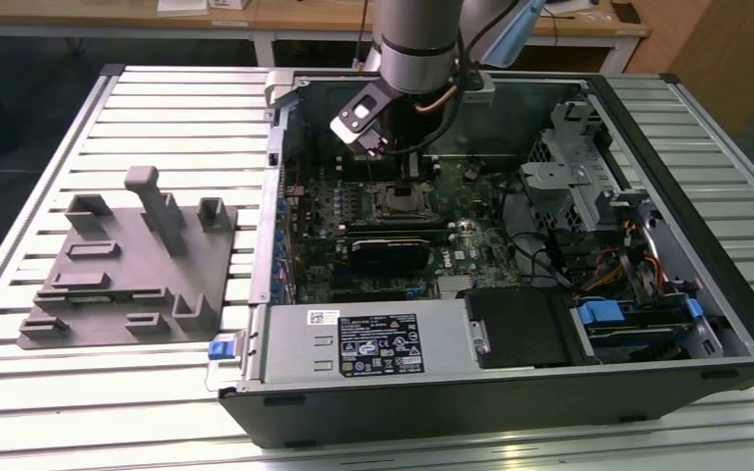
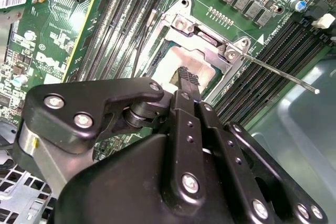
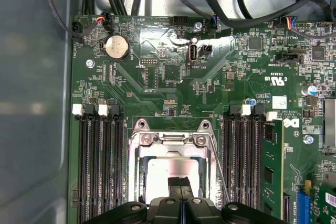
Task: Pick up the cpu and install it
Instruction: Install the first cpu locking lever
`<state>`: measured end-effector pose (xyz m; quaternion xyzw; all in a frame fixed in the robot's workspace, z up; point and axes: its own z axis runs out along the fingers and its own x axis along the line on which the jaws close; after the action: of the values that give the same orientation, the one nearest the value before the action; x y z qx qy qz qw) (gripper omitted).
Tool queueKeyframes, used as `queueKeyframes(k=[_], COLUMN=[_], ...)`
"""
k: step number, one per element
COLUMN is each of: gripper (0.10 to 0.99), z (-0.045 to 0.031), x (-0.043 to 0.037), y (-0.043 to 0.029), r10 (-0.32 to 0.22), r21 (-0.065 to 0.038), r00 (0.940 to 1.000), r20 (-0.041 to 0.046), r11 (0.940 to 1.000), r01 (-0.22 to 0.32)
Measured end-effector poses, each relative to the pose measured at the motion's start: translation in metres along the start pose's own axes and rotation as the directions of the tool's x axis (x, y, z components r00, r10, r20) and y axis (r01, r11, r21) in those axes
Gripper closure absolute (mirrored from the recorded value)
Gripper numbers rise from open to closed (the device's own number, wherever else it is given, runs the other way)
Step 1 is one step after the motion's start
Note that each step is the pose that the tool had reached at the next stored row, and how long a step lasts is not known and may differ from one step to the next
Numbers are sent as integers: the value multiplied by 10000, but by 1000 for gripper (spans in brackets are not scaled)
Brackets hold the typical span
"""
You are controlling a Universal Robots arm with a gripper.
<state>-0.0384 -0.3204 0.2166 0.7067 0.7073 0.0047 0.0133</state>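
Observation:
The cpu (image 3: 160, 174) lies flat in the motherboard socket, its pale silver face framed by the metal load plate (image 3: 170, 140). In the second wrist view the cpu (image 2: 169, 62) shows just beyond the black fingertips. My gripper (image 3: 179, 186) hangs directly over the chip with its two fingers pressed together and nothing between them. The same gripper (image 2: 187, 77) has its tips close above the chip; contact cannot be told. In the exterior view the gripper (image 1: 401, 167) reaches down into the open computer case (image 1: 744, 324) above the socket (image 1: 401, 201).
The thin socket lever (image 2: 283, 74) sticks out to the side of the load plate. Memory slots (image 3: 100, 166) flank the socket. A black expansion card (image 1: 397, 245) and a power supply (image 1: 377, 339) sit nearer the case front. A grey tray (image 1: 129, 265) with upright blocks lies on the exterior view's left.

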Motion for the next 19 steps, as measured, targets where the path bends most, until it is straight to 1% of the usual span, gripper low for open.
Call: queueKeyframes(k=[3, 6, 9, 19], gripper=[980, 980, 980, 980], z=[-35, -92, -171, -470], x=[0, -1, -2, -6], y=[1, 2, 4, 9], r10=[0, 0, 0, 0], r21=[-1, -1, -2, -20], r00=[10000, 10000, 10000, 10000], r20=[-1, -2, -2, -2], r11=[10000, 10000, 10000, 10000], r01=[0, 0, 0, 0])
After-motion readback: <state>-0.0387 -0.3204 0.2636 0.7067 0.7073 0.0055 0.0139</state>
